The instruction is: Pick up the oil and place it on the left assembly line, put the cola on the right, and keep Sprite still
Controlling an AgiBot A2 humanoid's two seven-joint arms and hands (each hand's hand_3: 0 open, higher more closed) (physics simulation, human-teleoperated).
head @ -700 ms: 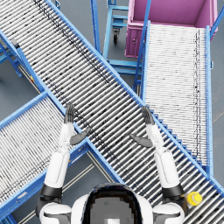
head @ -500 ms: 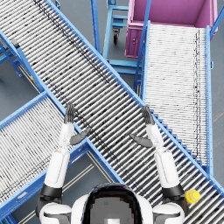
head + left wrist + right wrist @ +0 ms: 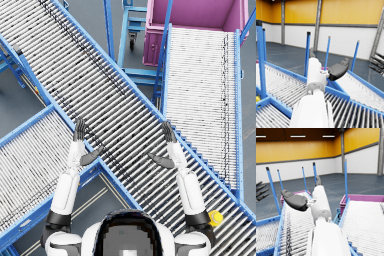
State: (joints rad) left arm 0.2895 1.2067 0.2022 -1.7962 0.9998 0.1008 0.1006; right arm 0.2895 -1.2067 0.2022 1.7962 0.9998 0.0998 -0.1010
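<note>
Over the long middle conveyor (image 3: 115,100), which runs on a slant across the floor, the robot holds both arms out with nothing in them: the left hand (image 3: 80,145) and the right hand (image 3: 167,147) both hover above the rollers, fingers apart and stretched forward, thumbs turned in toward each other. From where I stand, nothing of the job looks done. The left assembly line (image 3: 30,150) carries no bottle that I can see, and neither does the right assembly line (image 3: 200,90), which runs up to a pink bin (image 3: 200,12). The one candidate for a task item is a small yellow object (image 3: 215,218) on the middle conveyor, close beside the robot's right upper arm and well behind both hands. Seen from straight above, it is round and bright yellow with a paler spot at its centre, much like the top of a standing bottle. I would guess it is the oil, but it is too small to be sure. No cola or Sprite shows anywhere in these views. So every step seems left: spotting each bottle, grasping, and carrying oil left and cola right.
</note>
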